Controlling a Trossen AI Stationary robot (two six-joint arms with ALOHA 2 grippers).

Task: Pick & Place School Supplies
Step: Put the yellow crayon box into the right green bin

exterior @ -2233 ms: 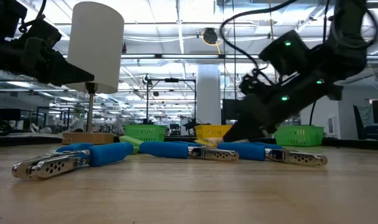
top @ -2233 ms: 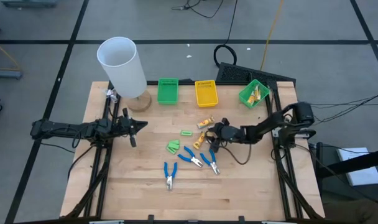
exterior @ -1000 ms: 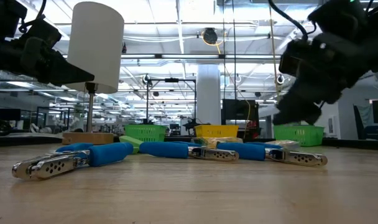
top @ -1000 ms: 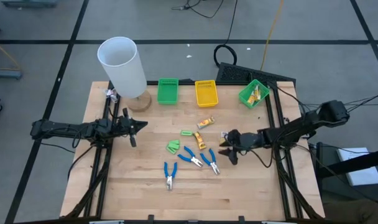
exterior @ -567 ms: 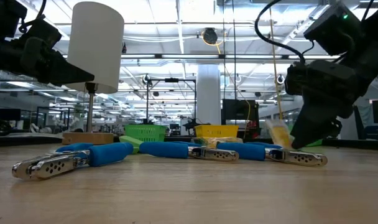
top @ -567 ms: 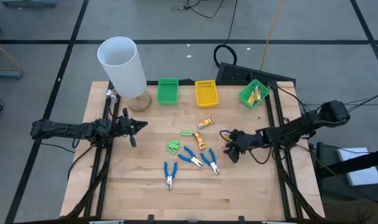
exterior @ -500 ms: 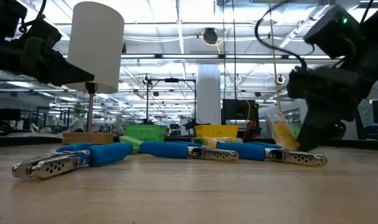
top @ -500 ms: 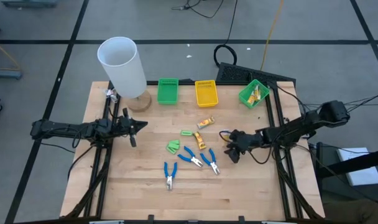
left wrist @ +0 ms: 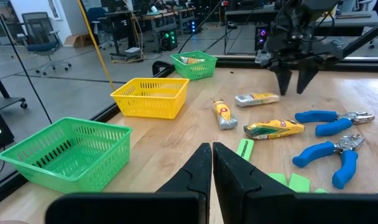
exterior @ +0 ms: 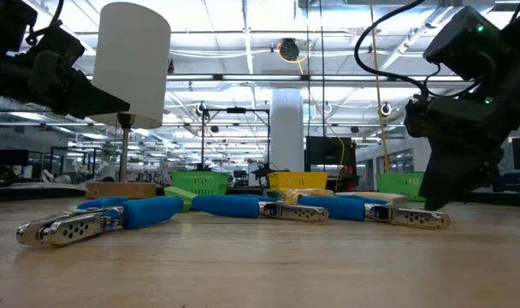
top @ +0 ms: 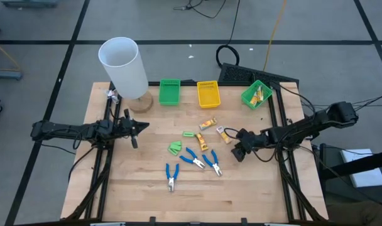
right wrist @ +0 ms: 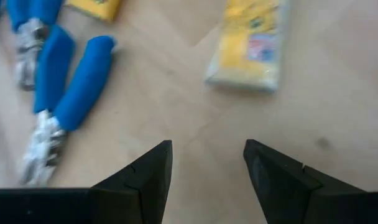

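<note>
Right now the right gripper hovers low over the bench, fingers spread and empty, just beside a yellow stick lying flat near the blue pliers. More sticks and green pieces lie mid-bench. Left gripper waits at the left, fingers pressed together.

No legible txt; print on yellow packet too blurry.

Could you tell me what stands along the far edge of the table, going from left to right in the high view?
White cylinder → green bin → yellow bin → tilted green bin holding yellow sticks.
</note>
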